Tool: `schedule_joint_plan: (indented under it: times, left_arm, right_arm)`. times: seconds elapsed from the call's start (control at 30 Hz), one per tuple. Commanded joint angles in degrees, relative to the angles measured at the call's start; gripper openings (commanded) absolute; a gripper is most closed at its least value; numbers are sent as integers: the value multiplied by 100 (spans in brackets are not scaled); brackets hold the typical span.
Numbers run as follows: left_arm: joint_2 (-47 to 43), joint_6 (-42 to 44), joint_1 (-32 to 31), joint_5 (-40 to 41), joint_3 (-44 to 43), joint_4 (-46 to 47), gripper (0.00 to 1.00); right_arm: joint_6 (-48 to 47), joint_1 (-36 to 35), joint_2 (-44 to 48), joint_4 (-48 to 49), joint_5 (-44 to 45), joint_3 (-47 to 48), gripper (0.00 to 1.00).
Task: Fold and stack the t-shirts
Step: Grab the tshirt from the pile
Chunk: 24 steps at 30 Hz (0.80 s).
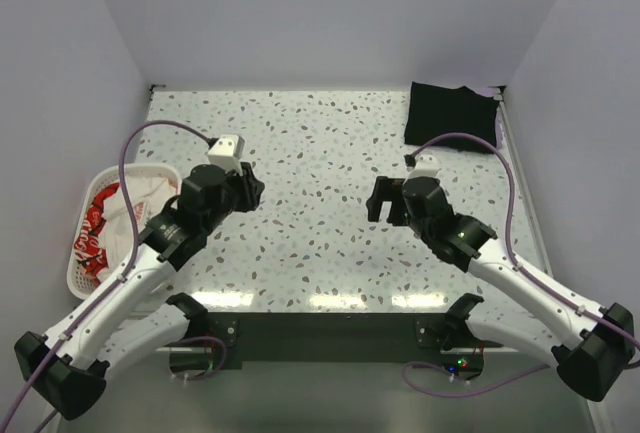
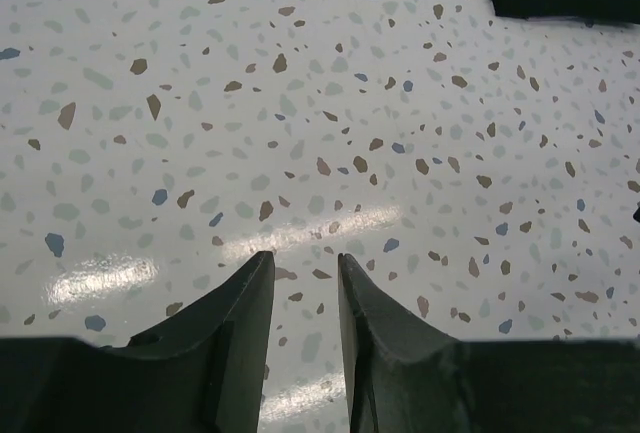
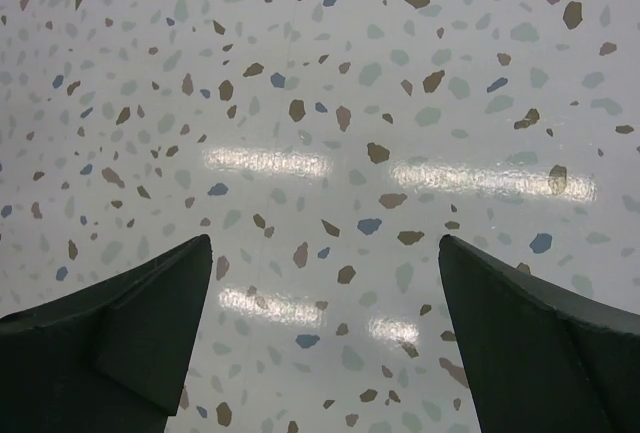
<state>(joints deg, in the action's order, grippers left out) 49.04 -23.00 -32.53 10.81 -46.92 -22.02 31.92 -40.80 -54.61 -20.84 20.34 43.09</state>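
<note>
The top view takes in the whole speckled bench (image 1: 320, 143), which neither wrist camera does. It shows the black t-shirt (image 1: 452, 116) lying folded flat at the far right corner, against the back wall. A white t-shirt (image 1: 145, 191) with red print lies crumpled in a white lattice basket (image 1: 72, 263) at the left edge, beside the left arm. Both arms reach out over the bare middle of the bench, well apart from either shirt. The left fingers (image 1: 247, 188) point toward the far right and the right fingers (image 1: 385, 201) toward the left. From above, the gap between each pair is hard to judge, and here the wrist cameras help. The left wrist view shows its two dark fingers standing close together with a narrow slit between them. Only speckled bench shows through it, so they grip nothing. An edge of the black t-shirt shows at the top right corner of that picture, far ahead of the tips. The right wrist view shows its fingers spread wide to either side of the picture, with nothing between them but bench and streaks of reflected light. No cloth is in that view, and the basket and its shirt appear only in the top view.
</note>
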Motion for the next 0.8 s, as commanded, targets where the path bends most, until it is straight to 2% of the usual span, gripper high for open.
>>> schedule_joint_plan:
  times: [0.0,0.2,0.3,0.33,0.43,0.53,0.57,0.63,0.67,0.77]
  left_arm:
    - [71,-72,28,184,-19,155,37]
    - [343,-441,28,641,-309,-161,42]
    - [755,-775,54,1238,-764,-679,46]
    - [878,-1002,72,1666,-914,-837,47]
    - [1371,-1451,404,2406,-1477,-1628,55]
    - [1670,-1706,1405,2278,-1768,-2121,63]
    - [1679,-1742,1999,2190,-1751,-2166,68]
    - [1644,-1760,2556,1935,-1593,-2105,72]
    - [1601,-1760,3055,1873,-1514,-2009,76]
    - [1653,-1751,3996,1679,-1224,-1789,79]
  right_arm:
    - [-116,1,161,-174,304,103,99]
    - [-265,1,311,-368,339,121,99]
    - [-353,1,241,-447,304,164,99]
    - [-353,1,205,-473,217,173,99]
    - [-318,10,100,-482,-55,200,99]
    - [-283,1,29,-368,-170,77,99]
    - [-300,10,21,-316,-240,33,99]
    - [-309,10,-23,-298,-319,24,99]
    - [-301,2,-41,-289,-363,33,99]
    - [-301,1,-76,-263,-443,24,99]
